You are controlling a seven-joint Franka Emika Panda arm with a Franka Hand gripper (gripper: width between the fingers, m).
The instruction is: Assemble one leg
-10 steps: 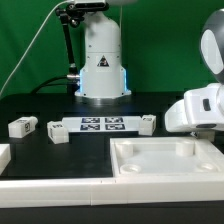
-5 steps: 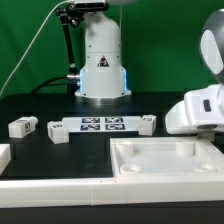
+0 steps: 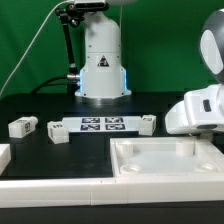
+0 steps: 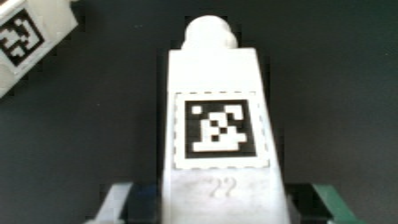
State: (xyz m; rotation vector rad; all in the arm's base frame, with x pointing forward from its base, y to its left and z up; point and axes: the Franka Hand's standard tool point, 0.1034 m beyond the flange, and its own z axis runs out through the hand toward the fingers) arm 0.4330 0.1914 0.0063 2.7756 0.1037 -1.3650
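Exterior view: black surface (image 3: 40, 105), robot base (image 3: 102, 65) at the middle of its back edge. The marker board (image 3: 102, 124) lies flat mid-surface. There are three small white blocks. The first block (image 3: 22, 127) is near the surface edge on the exterior view's left. The second block (image 3: 57, 133) is just beside the board's end on that same side. The third block (image 3: 147, 123) is at the board's other end, touching or just beside it; cannot tell which. The big white panel (image 3: 165, 160) with a raised rim lies by the front edge, toward the front corner on the exterior view's right. A white part (image 3: 3, 155) sits at the front corner on the exterior view's left, cut by the frame. The arm (image 3: 195, 108) hangs over the surface edge on the exterior view's right, above the panel's far corner. The gripper and leg are hidden in this view.

Wrist view: the leg (image 4: 217, 80) fills the middle and is seen lengthwise with its rounded tip pointing away from the camera. A black-and-white tag (image 4: 217, 125) is on the face toward the camera. The gripper (image 4: 217, 200) is clenched on the leg's near end, with dark fingers (image 4: 121, 200) on either side of it. The leg is still lying on the bare dark surface, not yet lifted. A white tagged piece (image 4: 22, 40) shows at the frame corner, apart from the leg; cannot tell what it is.
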